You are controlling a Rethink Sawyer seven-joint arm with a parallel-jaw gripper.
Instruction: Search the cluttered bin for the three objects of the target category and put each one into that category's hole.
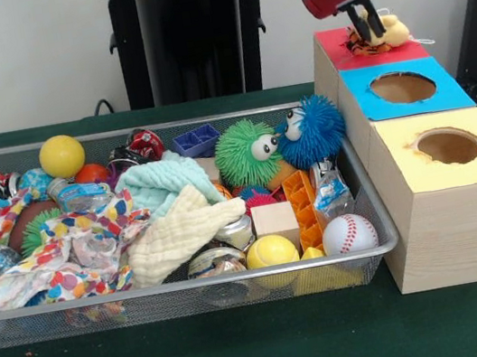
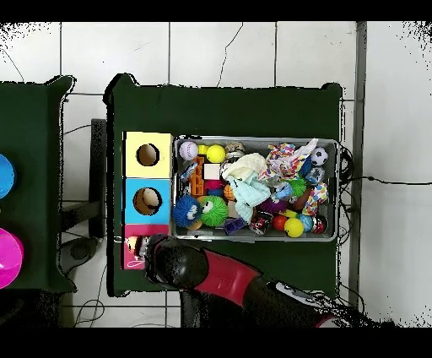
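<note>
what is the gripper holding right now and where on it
The gripper is at the tiger plush, by its upper middle over the red-topped box; I cannot tell whether it is shut on it.

- The hand [image 1: 369, 26] and tiger plush [image 1: 384, 33] cover the red box's hole [image 1: 365, 45].
- Blue hole [image 1: 403, 87] and yellow hole [image 1: 449, 145] lie open.
- Clutter fills the bin [image 1: 183, 284].

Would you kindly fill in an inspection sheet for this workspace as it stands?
Surface: green table carrying mesh bin and three boxes.
Job's things: tiger plush on red box, at the gripper; green puffball and blue puffball side by side in bin.
Clutter: yellow balls, baseball, cloths, blocks, cans fill the bin.
Gripper: gripper over red box, at the tiger; cannot tell whether shut.
Cables: cables run along the tiled floor.
Surroundings: blue box, yellow box, holes uncovered.
</note>
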